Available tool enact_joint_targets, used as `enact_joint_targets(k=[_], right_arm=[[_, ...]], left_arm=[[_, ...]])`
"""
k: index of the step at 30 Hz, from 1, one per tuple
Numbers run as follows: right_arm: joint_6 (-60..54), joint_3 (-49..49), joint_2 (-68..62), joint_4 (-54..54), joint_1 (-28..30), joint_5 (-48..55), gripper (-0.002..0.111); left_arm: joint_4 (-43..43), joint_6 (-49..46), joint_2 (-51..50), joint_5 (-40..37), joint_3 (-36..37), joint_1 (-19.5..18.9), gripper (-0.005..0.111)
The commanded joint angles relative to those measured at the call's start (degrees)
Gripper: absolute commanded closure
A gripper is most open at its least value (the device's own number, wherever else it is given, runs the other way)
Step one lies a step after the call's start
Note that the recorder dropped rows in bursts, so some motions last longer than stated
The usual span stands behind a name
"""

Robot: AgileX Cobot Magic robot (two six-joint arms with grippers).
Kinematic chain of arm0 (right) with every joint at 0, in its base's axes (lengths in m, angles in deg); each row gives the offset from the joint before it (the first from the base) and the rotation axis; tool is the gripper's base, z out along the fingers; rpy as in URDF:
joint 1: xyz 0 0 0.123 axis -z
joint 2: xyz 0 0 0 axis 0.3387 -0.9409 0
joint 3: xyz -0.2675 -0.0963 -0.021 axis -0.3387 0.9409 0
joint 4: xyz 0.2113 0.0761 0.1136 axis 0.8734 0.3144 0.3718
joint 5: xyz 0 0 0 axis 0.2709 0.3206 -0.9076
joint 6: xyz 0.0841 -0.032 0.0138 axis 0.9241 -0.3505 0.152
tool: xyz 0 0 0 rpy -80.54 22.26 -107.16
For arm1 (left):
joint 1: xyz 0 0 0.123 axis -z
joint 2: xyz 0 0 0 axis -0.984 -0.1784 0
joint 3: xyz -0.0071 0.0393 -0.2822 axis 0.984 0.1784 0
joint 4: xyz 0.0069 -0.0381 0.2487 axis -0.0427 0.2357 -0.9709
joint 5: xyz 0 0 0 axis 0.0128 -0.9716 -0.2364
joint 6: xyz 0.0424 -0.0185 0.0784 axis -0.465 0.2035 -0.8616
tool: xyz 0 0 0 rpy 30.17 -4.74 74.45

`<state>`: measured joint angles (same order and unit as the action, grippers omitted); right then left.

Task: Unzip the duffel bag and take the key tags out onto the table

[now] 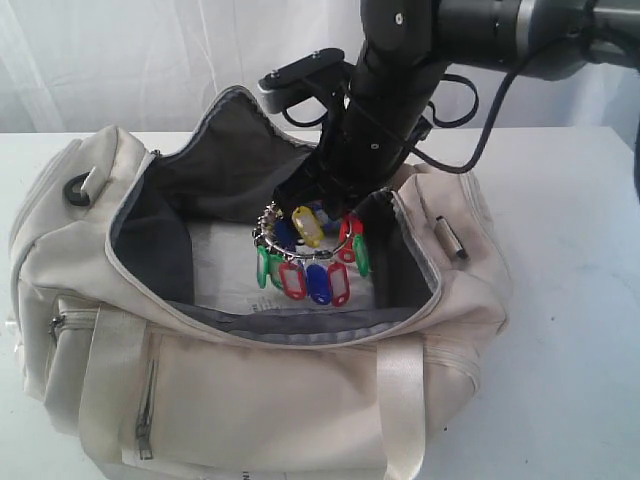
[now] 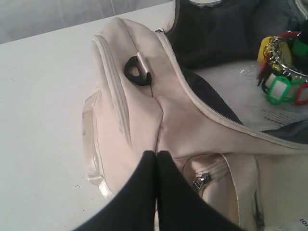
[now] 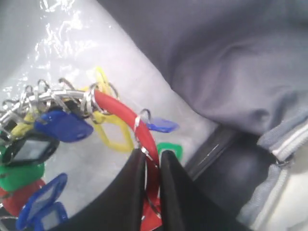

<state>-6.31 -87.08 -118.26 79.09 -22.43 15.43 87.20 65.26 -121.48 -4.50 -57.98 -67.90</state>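
Inside the open duffel bag (image 1: 250,400), the right end effector (image 3: 153,154) clamps the key tags (image 1: 310,255); the left end effector (image 2: 156,155) is pinched together

duffel bag (image 1: 250,400): matt cloth | key tags (image 1: 310,270): glossy plastic, shiny metal | table (image 1: 570,300): smooth

White pleated curtain (image 1: 130,60) across back; faint vertical folds; soft, bright, even light.

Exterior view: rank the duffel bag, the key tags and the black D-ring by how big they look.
1. duffel bag, by far the largest.
2. key tags, taken as the whole bunch.
3. D-ring, clearly smallest.
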Motion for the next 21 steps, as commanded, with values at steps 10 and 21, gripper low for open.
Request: enact_joint_targets(k=[10, 21], right_arm=[[-3.00, 0.00, 8.49, 0.13, 0.11, 3.46, 0.108], [-0.24, 0.00, 12.11, -8.94, 0.11, 7.30, 0.108]], left_arm=[[0.77, -0.04, 0.36, -0.34, 0.24, 0.27, 0.107], [0.77, -0.04, 0.36, -0.45, 0.24, 0.27, 0.107]])
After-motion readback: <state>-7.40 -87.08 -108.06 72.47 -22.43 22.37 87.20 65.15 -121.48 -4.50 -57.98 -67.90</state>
